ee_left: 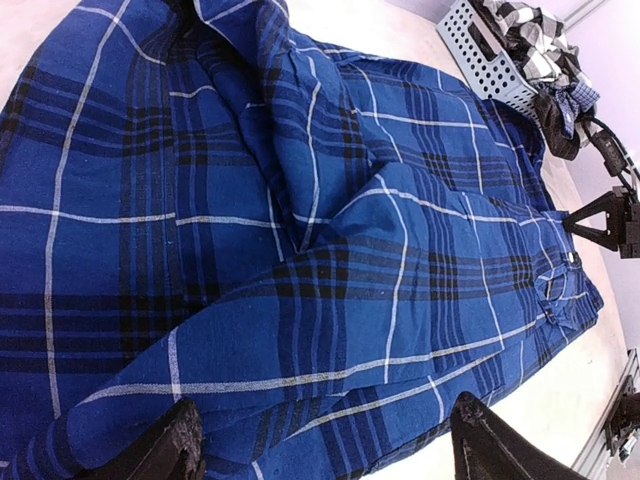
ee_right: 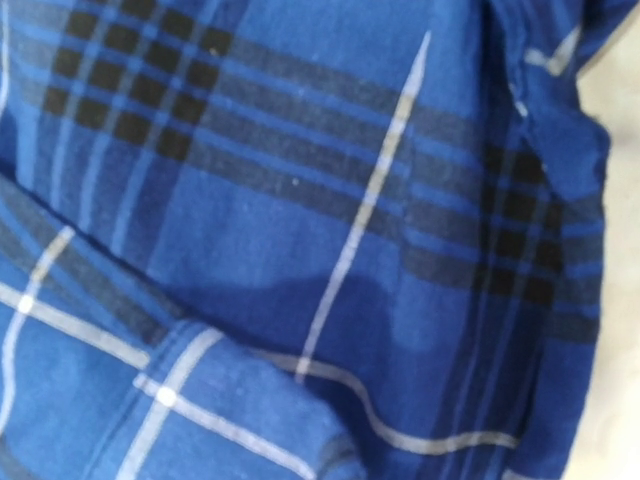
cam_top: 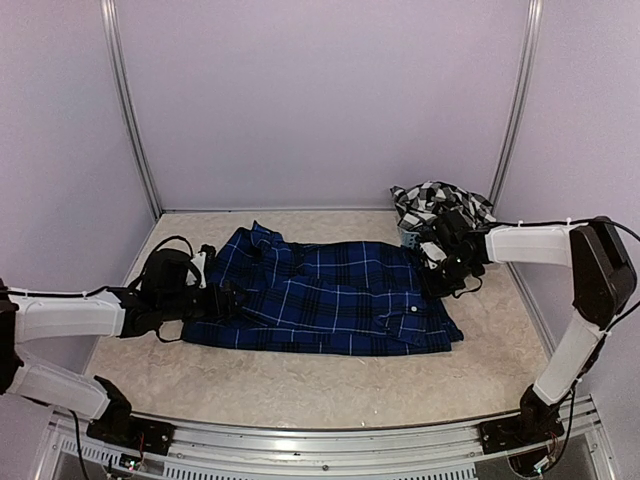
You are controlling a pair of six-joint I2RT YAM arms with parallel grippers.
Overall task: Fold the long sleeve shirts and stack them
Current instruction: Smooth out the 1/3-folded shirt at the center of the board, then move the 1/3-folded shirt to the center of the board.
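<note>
The navy blue plaid shirt [cam_top: 330, 295] lies spread across the middle of the table, with folds along its length [ee_left: 300, 200]. My left gripper [cam_top: 235, 298] is at the shirt's left edge. It is open, its two fingertips [ee_left: 175, 445] wide apart astride the hem, midway point [ee_left: 325, 455]. My right gripper [cam_top: 440, 275] is at the shirt's right edge, also seen as a black wedge [ee_left: 600, 222]. Blue cloth [ee_right: 330, 250] fills the right wrist view and hides its fingers, which are shut on the shirt's edge. The black-and-white checked shirt [cam_top: 440, 203] is bunched in the basket.
A small grey-blue mesh basket [cam_top: 408, 238] stands at the back right against the shirt's corner; its perforated wall [ee_left: 480, 60] shows in the left wrist view. Walls and metal posts close the table on three sides. Cables trail near the right arm [ee_left: 610, 150].
</note>
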